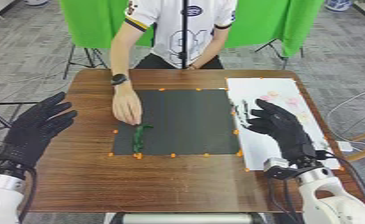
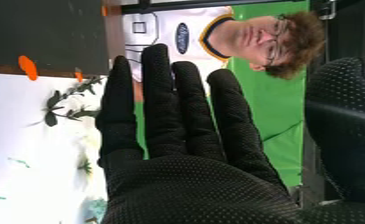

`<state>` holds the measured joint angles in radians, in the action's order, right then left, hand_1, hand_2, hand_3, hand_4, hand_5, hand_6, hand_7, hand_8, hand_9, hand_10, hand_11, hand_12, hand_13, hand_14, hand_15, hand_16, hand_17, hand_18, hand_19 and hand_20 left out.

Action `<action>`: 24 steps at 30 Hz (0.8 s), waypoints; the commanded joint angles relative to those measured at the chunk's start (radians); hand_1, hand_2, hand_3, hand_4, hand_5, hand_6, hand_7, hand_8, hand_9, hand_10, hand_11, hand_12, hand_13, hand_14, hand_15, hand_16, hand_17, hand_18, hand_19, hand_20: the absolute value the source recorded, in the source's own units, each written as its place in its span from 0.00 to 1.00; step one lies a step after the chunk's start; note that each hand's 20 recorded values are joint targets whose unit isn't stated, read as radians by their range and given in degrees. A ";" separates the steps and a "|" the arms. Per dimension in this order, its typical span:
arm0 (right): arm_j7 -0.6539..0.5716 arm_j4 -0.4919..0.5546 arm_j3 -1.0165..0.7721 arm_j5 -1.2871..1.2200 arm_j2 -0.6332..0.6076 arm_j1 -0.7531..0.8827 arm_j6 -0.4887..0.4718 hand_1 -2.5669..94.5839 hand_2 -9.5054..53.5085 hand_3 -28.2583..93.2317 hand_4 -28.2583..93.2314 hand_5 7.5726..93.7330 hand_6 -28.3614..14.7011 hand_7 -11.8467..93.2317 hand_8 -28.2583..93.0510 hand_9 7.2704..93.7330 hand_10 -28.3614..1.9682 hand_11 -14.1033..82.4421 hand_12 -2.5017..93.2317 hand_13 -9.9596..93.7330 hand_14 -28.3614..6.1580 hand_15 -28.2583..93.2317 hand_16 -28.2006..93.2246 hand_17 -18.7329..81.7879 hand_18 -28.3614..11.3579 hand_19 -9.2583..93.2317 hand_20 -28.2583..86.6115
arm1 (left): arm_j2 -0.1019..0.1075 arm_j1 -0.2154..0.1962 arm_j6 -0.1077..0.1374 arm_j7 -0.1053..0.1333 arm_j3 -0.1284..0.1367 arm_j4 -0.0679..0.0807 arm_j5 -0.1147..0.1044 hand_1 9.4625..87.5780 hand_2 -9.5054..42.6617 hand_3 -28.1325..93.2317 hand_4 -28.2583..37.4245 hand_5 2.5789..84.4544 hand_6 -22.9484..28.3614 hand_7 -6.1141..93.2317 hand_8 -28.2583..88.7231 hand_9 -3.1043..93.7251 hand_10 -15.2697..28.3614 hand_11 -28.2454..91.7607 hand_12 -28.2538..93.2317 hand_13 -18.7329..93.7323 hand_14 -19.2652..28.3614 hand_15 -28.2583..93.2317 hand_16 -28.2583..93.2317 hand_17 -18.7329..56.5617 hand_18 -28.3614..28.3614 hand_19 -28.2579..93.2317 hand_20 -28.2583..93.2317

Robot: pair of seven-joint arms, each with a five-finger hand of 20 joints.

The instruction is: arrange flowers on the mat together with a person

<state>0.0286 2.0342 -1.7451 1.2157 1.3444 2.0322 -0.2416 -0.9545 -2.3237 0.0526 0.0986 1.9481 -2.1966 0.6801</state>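
Observation:
On the left part of the dark mat (image 1: 185, 112) lies a green stem (image 1: 138, 138) in the head view. A person's hand (image 1: 128, 106) reaches from the table's far side onto the mat. My left hand (image 1: 38, 127) is over the table's left edge, open, apart from the mat. My right hand (image 1: 281, 127) is above the white sheet (image 1: 256, 90), open and holding nothing; pale pink flowers (image 1: 272, 96) lie on that sheet beyond it. In the right wrist view my right hand (image 2: 196, 175) has straight fingers, and a leafy sprig (image 2: 56, 109) lies on the white sheet (image 2: 18, 135) beside them.
The brown wooden table (image 1: 174, 182) surrounds the mat. Orange markers (image 1: 172, 155) line the mat and sheet edges. A person sits at the table's far side, before a green backdrop (image 1: 94, 25), with a thin dark pole in front.

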 commanded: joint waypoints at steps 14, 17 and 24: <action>-0.128 0.062 -0.048 0.701 -0.212 0.071 0.470 0.36 0.00 0.80 0.00 0.49 0.58 0.41 0.12 0.60 0.54 0.62 0.35 0.65 0.51 0.76 0.44 0.48 0.25 0.87 0.67 | -0.023 -0.036 -0.002 0.000 0.008 -0.008 0.003 0.22 0.17 0.81 0.05 0.39 0.54 0.22 0.18 0.34 0.65 0.39 0.39 0.39 0.74 0.47 0.25 0.16 0.92 0.63 0.32; -0.257 0.067 -0.037 0.899 -0.265 0.080 0.464 0.40 0.00 0.73 0.00 0.53 0.59 0.44 0.12 0.63 0.56 0.66 0.37 0.67 0.49 0.79 0.45 0.49 0.25 0.89 0.68 | -0.021 -0.046 0.000 0.005 0.016 -0.012 0.002 0.22 0.17 0.81 0.05 0.39 0.54 0.22 0.18 0.34 0.65 0.39 0.39 0.39 0.74 0.47 0.25 0.16 0.92 0.62 0.32; -0.453 0.091 -0.067 1.184 -0.332 0.139 0.235 0.41 0.00 0.66 0.00 0.55 0.60 0.53 0.12 0.64 0.54 0.68 0.39 0.67 0.48 0.80 0.47 0.50 0.23 0.90 0.69 | -0.019 -0.053 -0.002 0.008 0.018 -0.014 0.002 0.21 0.17 0.81 0.05 0.39 0.54 0.22 0.18 0.34 0.65 0.39 0.39 0.39 0.74 0.47 0.25 0.16 0.91 0.62 0.32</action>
<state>-0.3094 2.1049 -1.7877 1.9513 1.0719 2.1132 0.2192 -0.9676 -2.3569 0.0524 0.1044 1.9657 -2.2074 0.6807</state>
